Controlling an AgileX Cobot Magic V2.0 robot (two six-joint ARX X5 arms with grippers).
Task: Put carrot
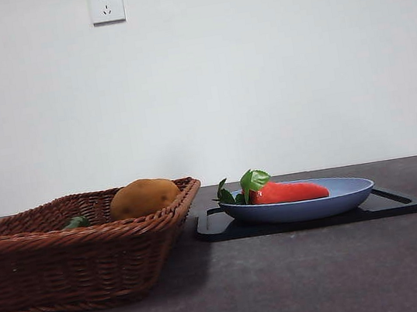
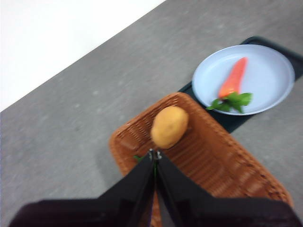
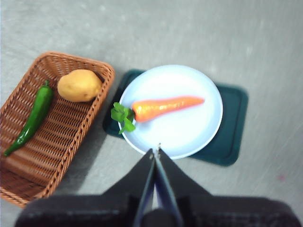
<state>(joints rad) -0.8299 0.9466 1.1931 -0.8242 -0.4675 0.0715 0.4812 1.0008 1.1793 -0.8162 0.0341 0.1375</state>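
On the pale blue plate [image 1: 340,197], the carrot [image 1: 288,192] lies flat on its side, a smooth, glossy red-orange taper with a tuft of crinkled green leaves [image 1: 253,181] at its thick end. In the right wrist view the leaves reach the plate's rim toward the basket and the pointed tip aims away from it. The plate is round, shallow and matte, and it sits on a dark, flat tray [image 1: 392,204] with rounded corners and a raised lip.

At about nine o'clock from the plate in the front view stands a rectangular wicker basket [image 1: 67,263], woven of reddish-brown strands with flared sides; its near corner stands just beside the tray's edge. Inside it rests a rounded yellow-brown potato [image 1: 143,197] with a dull skin, and beside that a long, slim, shiny green pepper [image 3: 34,117], slightly curved.

The desk [image 1: 306,283] is grey and faintly speckled. Behind it rises a plain white wall with a white socket [image 1: 107,5].

The left gripper [image 2: 155,153] hangs high, short of the basket, its black fingers pressed together, holding nothing. The right gripper [image 3: 156,150] hangs high, away from the plate, its fingers likewise closed tip to tip and empty.
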